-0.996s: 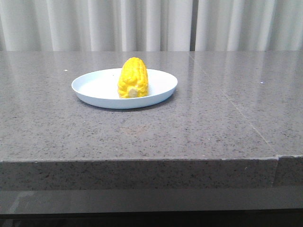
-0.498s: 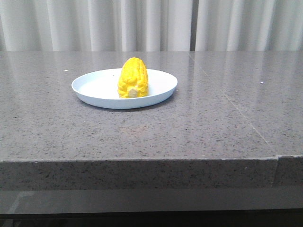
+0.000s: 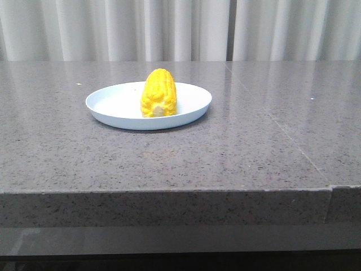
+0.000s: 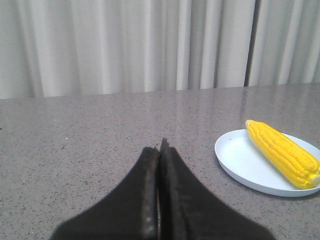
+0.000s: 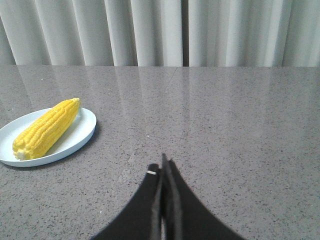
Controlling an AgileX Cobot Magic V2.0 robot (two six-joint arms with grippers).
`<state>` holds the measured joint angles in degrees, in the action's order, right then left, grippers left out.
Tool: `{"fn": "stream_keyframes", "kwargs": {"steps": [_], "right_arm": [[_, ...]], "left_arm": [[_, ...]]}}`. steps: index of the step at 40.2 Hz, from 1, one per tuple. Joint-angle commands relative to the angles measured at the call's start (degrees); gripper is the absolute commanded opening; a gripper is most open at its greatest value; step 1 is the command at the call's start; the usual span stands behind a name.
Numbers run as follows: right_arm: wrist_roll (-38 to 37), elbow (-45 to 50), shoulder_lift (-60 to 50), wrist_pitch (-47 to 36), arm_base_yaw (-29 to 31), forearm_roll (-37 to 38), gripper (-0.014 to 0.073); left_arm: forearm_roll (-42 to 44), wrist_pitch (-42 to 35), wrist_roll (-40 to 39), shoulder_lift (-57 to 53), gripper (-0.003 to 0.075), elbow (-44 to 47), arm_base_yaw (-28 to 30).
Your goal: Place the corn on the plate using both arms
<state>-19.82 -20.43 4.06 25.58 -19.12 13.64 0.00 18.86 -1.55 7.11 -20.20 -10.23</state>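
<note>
The yellow corn (image 3: 158,93) lies on the pale blue-white plate (image 3: 113,104) at the middle left of the grey table, stub end toward the front. No arm shows in the front view. In the left wrist view the corn (image 4: 282,152) lies on the plate (image 4: 240,160), well apart from my left gripper (image 4: 160,150), which is shut and empty over bare table. In the right wrist view the corn (image 5: 46,128) rests on the plate (image 5: 82,131), apart from my right gripper (image 5: 163,167), which is shut and empty.
The grey speckled table (image 3: 254,147) has its front edge (image 3: 169,192) near the camera and a seam on the right. White curtains (image 3: 180,28) hang behind the table.
</note>
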Motion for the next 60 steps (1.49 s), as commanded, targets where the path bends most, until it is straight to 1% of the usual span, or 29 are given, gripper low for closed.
{"fn": "stream_keyframes", "kwargs": {"steps": [1, 7, 10, 17, 20, 28, 30, 33, 60], "right_arm": [[0.55, -1.41, 0.67, -4.96, 0.45, 1.44, -0.0068], [0.55, -1.41, 0.67, -4.96, 0.45, 1.44, -0.0068], [0.55, -1.41, 0.67, -4.96, 0.45, 1.44, -0.0068], [0.55, -1.41, 0.67, -4.96, 0.45, 1.44, -0.0068], [0.55, -1.41, 0.67, -4.96, 0.45, 1.44, -0.0068], [0.55, -1.41, 0.67, -4.91, 0.45, 1.44, -0.0068], [0.55, -1.41, 0.67, -4.91, 0.45, 1.44, -0.0068], [0.55, -1.41, 0.67, -4.91, 0.45, 1.44, -0.0068], [0.55, -1.41, 0.67, -4.91, 0.45, 1.44, -0.0068]], "left_arm": [[0.0, -4.44, -0.1, 0.73, -0.002, -1.76, -0.46], [0.63, -5.64, -0.1, 0.38, -0.002, -0.48, -0.35], [0.74, -7.09, -0.1, -1.16, -0.002, 1.69, 1.12], [-0.61, -11.83, -0.1, -8.1, -0.002, 10.78, 7.62], [-0.8, -15.16, -0.1, -8.24, -0.002, 14.64, 9.74], [-0.69, -17.52, -0.1, -8.5, -0.002, 20.82, 11.12], [0.0, -14.57, -0.1, -8.5, -0.002, 20.66, 11.12], [0.0, -14.25, -0.1, -8.5, -0.002, 20.66, 11.12], [0.0, -14.67, -0.1, -8.5, -0.002, 20.66, 11.12]]}}
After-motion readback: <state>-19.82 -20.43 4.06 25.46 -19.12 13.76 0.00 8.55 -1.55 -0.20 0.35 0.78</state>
